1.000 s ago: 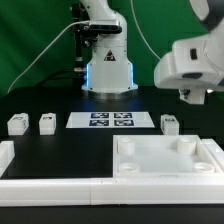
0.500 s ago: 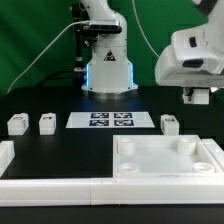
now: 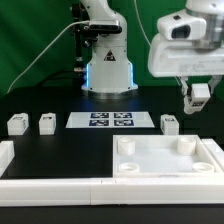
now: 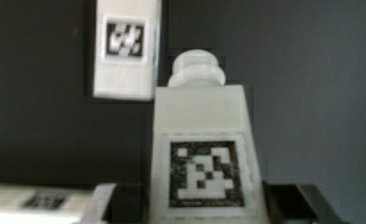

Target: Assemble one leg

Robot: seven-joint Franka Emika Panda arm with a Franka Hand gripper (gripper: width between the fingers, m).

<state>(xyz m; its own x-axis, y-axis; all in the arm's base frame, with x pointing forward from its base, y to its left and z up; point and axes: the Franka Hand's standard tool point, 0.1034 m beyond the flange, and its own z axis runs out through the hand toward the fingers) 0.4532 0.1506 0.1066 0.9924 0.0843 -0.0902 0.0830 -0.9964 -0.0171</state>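
White rails (image 3: 50, 186) lie along the near edge of the black table (image 3: 60, 145), at the exterior view's left. Behind them stand two loose legs: the far-left leg (image 3: 17, 124) and, at its three o'clock, the second leg (image 3: 46, 123), near each other but apart. At three o'clock of these the marker board (image 3: 112, 120) lies flat, with the arm's base (image 3: 108, 70) at its twelve o'clock. A third leg (image 3: 170, 124) stands just past the board's right end, at twelve o'clock of the tabletop piece (image 3: 165, 165), whose round sockets face up. At about one o'clock of the third leg, well above the table, the tool (image 3: 201, 100) hangs with its jaws clamped on the held leg (image 3: 201, 92), which touches nothing else. In the wrist view the held leg (image 4: 201, 140) fills the middle, its tag towards the camera and a round stud at its far end; another tagged white piece (image 4: 127, 50) lies on the dark table beyond, apart from it, and I cannot tell which loose leg it is
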